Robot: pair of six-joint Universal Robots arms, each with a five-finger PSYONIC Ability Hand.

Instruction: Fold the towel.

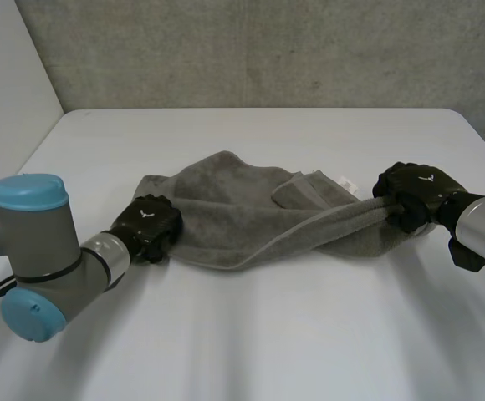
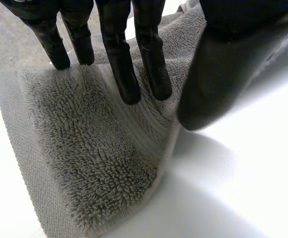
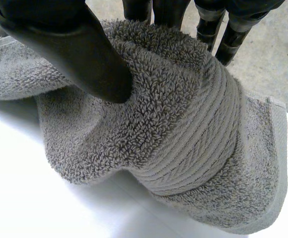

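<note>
A grey towel (image 1: 234, 221) lies crumpled across the middle of the white table (image 1: 268, 342). My left hand (image 1: 149, 221) sits at the towel's left corner. In the left wrist view its fingers (image 2: 119, 64) press down on the towel (image 2: 99, 163) and the thumb is still apart from them beside the towel's edge, not yet pinching the cloth. My right hand (image 1: 414, 194) holds the towel's right end, bunched and pulled taut just above the table. In the right wrist view its thumb (image 3: 79, 54) digs into the towel (image 3: 183, 148), with the fingers curled behind the bunch.
A small white label (image 1: 347, 181) shows on the towel near the right hand. A grey concrete wall (image 1: 268, 50) rises behind the table's far edge. Bare table lies in front of the towel and behind it.
</note>
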